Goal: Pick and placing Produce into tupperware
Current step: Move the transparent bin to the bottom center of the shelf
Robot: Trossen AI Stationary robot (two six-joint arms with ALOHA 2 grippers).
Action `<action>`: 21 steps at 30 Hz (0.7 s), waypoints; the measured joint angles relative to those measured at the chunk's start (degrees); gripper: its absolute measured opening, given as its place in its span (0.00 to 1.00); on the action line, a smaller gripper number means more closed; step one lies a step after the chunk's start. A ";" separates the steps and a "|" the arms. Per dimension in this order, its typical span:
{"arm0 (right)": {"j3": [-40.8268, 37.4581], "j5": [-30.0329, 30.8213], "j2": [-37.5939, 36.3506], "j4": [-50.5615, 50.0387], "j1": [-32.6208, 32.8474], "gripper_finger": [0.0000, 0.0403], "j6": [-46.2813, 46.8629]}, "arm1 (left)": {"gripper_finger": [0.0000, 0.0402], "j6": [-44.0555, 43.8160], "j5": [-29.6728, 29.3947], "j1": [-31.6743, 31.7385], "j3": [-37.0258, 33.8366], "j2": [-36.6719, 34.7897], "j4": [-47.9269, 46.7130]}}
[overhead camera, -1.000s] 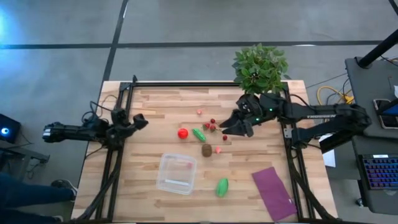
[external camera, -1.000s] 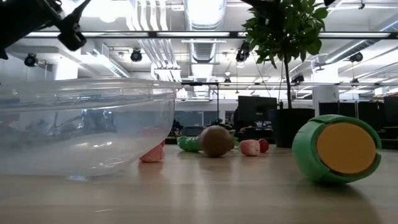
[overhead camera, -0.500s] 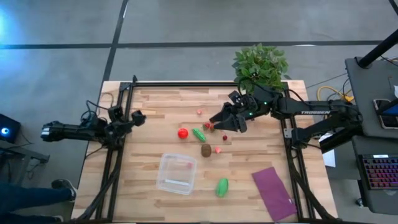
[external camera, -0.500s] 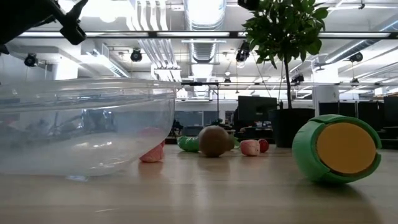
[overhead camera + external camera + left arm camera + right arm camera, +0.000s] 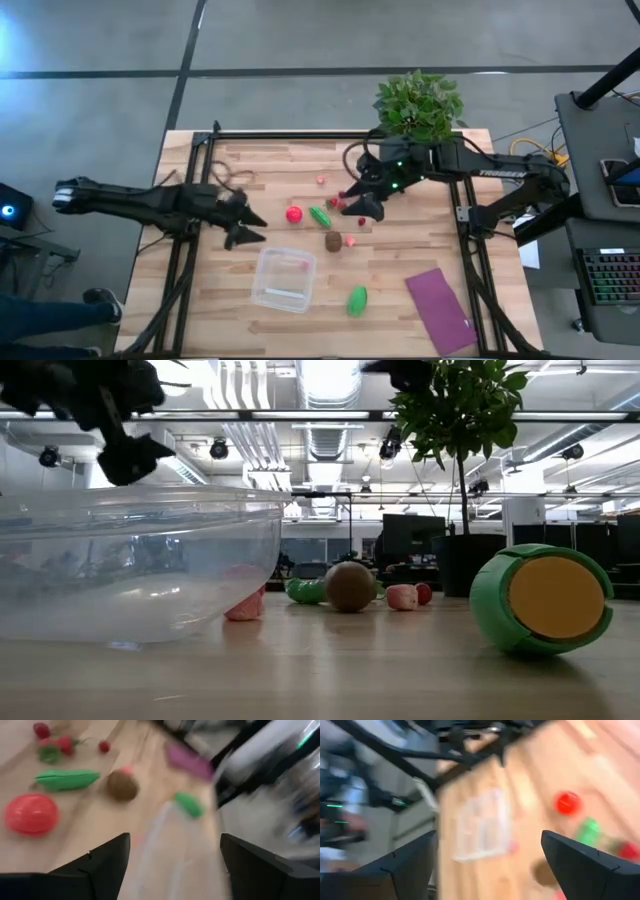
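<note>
Reaching with both arms toward the produce at mid-tabletop (image 5: 250,160). Left pincer (image 5: 243,226) sits just left of the red ball (image 5: 294,214), fingers spread and empty in the left wrist view. Right pincer (image 5: 362,200) hovers over the small red bits (image 5: 341,200), fingers likewise apart, nothing between them.

Near the ball lie a green piece (image 5: 320,216) and the brown oval (image 5: 332,241); a second green piece (image 5: 357,300) rests apart, right of the box (image 5: 283,279). The box stands at the near edge; something pink seems to lie just outside it.

We judge the pieces light, rigid and smooth. The ball will likely roll or squirt out; close across its widest girth. We would take the oblong pieces across the short axis at mid-length. The bits leave little margin; centre the fingers well. The box looks light and may slide if bumped.
</note>
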 joint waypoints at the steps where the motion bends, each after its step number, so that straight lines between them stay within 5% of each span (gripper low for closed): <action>1: 0.18 1.41 0.05 -1.78 0.00 0.86 -0.61 | 0.73 3.76 -0.19 0.01 1.48 1.87 -1.58; 7: -0.52 6.22 -0.30 -6.12 0.00 0.86 -1.34 | 0.73 29.43 0.05 -0.37 7.54 10.24 -3.02; 21: -1.96 7.87 -0.30 -9.94 0.76 0.86 -1.52 | 0.73 35.12 -4.75 -3.17 13.81 20.72 -11.49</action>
